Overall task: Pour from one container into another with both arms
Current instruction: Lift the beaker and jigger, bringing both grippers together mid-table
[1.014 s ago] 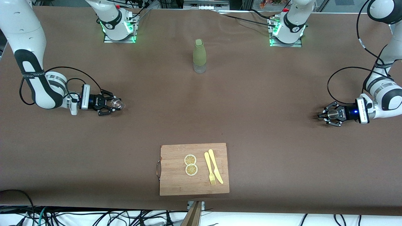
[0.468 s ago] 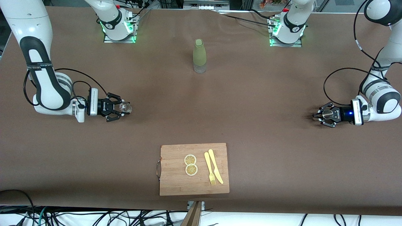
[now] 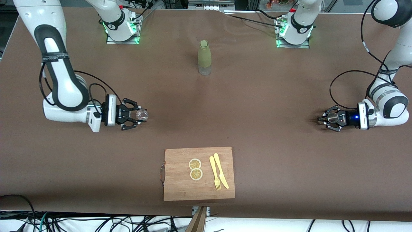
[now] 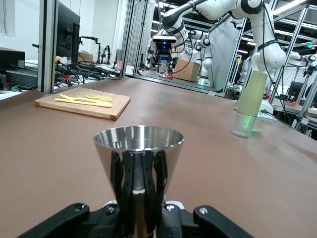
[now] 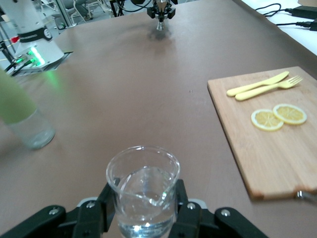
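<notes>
Steel jigger upright in left gripper, fingers clamped on it, green-sleeved bottle, cutting board

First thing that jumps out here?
The two arms mirrored at the table's ends: the right gripper holds a glass, the left gripper a steel jigger, both upright. Between them, nearer the camera, a board with lemon slices.

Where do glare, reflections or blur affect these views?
Left wrist view: the steel jigger mirrors the gripper fingers; the lab background is soft. Right wrist view: the glass cup glints at its rim; the bottle is blurred. Front view: evenly lit, faint shadows.
</notes>
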Robot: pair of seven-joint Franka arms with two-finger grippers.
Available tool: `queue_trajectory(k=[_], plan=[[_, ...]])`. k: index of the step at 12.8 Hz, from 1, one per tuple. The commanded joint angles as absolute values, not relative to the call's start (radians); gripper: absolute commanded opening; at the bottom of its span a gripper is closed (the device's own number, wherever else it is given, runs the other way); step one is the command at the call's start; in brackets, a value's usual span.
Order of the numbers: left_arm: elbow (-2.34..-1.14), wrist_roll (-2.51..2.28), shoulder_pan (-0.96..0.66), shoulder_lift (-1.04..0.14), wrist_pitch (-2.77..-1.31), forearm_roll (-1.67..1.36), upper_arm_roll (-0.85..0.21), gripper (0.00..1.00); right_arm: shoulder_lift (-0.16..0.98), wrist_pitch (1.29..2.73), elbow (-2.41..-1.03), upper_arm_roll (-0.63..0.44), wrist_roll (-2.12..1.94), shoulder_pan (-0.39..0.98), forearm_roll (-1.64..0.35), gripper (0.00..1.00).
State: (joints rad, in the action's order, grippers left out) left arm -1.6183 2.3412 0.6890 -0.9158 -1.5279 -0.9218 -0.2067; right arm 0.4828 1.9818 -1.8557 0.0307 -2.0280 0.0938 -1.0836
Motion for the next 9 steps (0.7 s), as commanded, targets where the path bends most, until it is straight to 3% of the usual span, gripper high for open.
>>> queue_trajectory(k=[1,9], plan=[[-1.614,2.339,0.641,-0.905,-1.508,-0.939,-0.184,0.0,0.472,2.057,-1.813,0.032,-1.889,0.167,-1.068,0.3],[-1.603,2.255,0.612,-0.902,-1.442,-0.908,-0.179,0.0,0.482,2.305,-1.764,0.032,-1.631,0.368,-1.066,0.3]])
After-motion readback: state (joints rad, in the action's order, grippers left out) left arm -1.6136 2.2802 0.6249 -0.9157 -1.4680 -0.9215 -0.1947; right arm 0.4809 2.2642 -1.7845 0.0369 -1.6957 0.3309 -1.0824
